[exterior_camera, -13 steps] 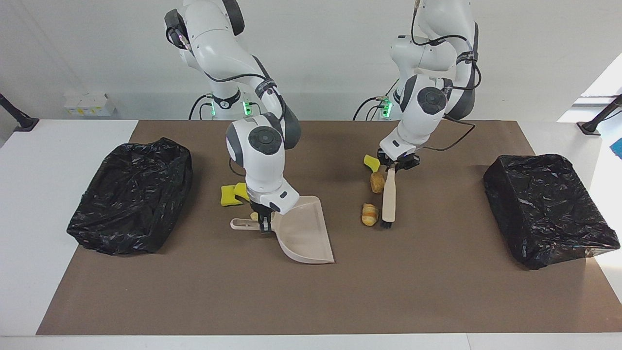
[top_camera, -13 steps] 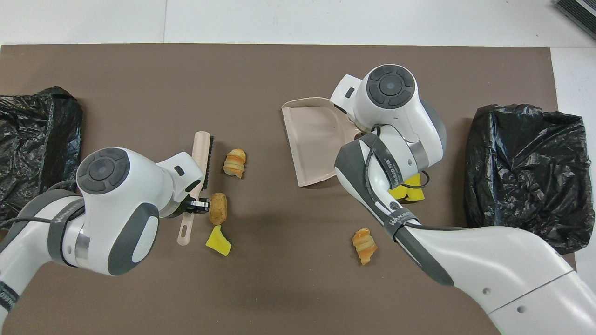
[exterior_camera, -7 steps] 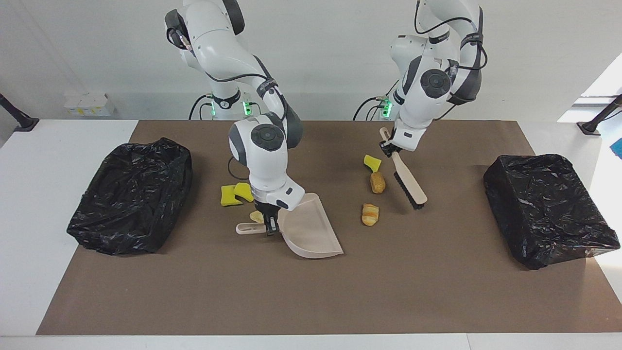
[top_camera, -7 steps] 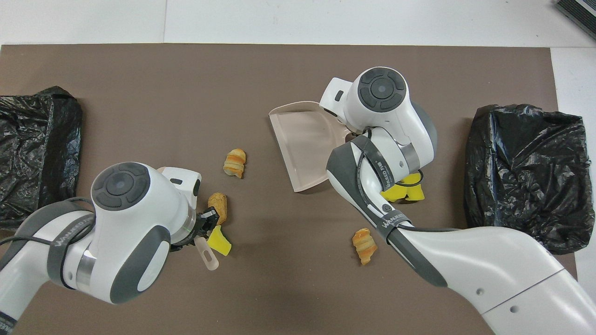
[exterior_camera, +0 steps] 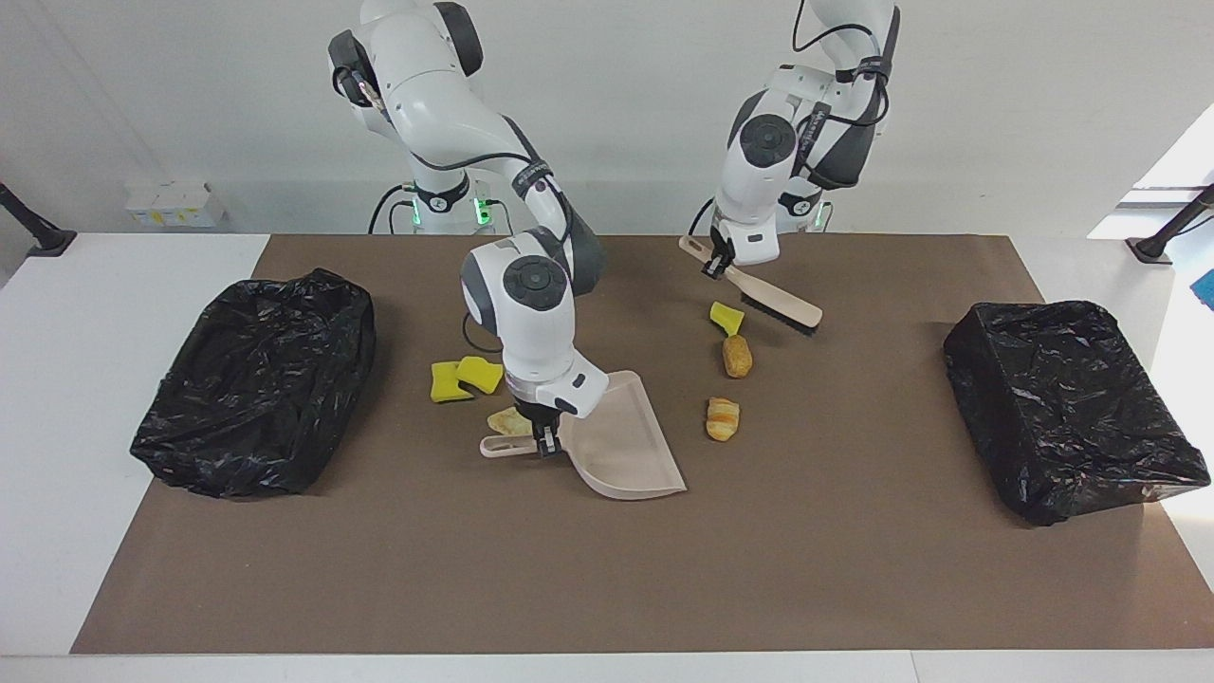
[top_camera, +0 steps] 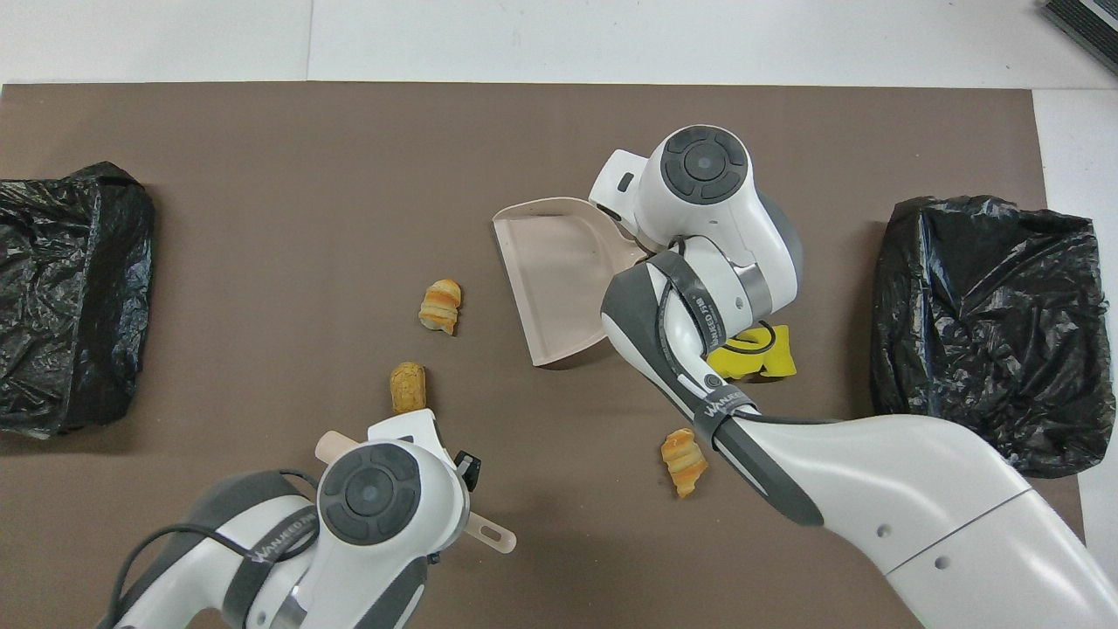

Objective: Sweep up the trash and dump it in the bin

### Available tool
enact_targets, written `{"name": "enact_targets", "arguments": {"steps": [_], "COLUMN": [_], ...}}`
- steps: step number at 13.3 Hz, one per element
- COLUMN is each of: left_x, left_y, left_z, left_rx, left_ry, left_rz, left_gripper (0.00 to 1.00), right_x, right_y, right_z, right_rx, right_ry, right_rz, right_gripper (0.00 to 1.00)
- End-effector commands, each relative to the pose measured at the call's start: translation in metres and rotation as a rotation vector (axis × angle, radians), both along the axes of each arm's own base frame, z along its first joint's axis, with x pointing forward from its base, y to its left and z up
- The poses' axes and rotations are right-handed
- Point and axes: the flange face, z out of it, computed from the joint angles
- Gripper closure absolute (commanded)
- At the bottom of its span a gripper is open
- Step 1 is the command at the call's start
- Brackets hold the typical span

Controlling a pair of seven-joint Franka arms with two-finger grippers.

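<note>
Trash pieces (exterior_camera: 723, 418) lie scattered mid-mat while the left gripper (exterior_camera: 713, 267) holds a raised brush (exterior_camera: 770, 298) clamped by its handle and the right gripper (exterior_camera: 545, 440) clamps the dustpan (exterior_camera: 626, 446) handle.

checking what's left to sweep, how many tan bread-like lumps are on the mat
3: two between brush and dustpan, one by the dustpan handle, under the right arm in the overhead view. More may be hidden.

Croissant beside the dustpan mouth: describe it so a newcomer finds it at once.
Start at the beige dustpan mid-mat. Toward the left arm's end lies a striped, orange-tan croissant. Its neighbour, the bread lump nearer the robots, is plain golden-tan; the sponge chunk is yellow.
</note>
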Motion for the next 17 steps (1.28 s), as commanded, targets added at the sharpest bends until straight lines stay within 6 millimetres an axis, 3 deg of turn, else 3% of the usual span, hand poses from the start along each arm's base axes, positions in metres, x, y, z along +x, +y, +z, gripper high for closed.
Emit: {"name": "enact_targets", "arguments": {"steps": [1,3,5,8,12,15,17], "left_x": [-0.028,-0.003,0.04,0.088,0.114,0.12,0.121], "left_y": [-0.014,-0.007,0.019,0.043,0.055,0.064,0.061], "left_z": [-0.033,-0.035,-0.037,-0.038,-0.035,-0.039,-0.037], "left_rx": [-0.029,-0.055,-0.077,-0.122,-0.169,-0.231,-0.267], "left_ry": [-0.036,-0.06,-0.081,-0.141,-0.194,-0.207,-0.223], "left_rz": [0.027,0.019,-0.029,-0.15,-0.419,-0.623,-0.666], "left_gripper": [1.0,1.0,1.0,1.0,1.0,1.0,1.0], "right_x": [0.004,0.005,0.006,0.007,0.009,0.01,0.012], "right_y": [0.004,0.005,0.004,0.003,0.0,-0.001,-0.008], "right_z": [-0.022,-0.022,-0.021,-0.021,-0.02,-0.02,-0.021], "right_rx": [0.033,0.044,0.056,0.063,0.077,0.078,0.077], "right_ry": [0.043,0.04,0.037,0.035,0.026,0.026,0.027], "right_rz": [-0.041,-0.049,-0.062,-0.07,-0.09,-0.094,-0.102], "right_gripper": [1.0,1.0,1.0,1.0,1.0,1.0,1.0]}}
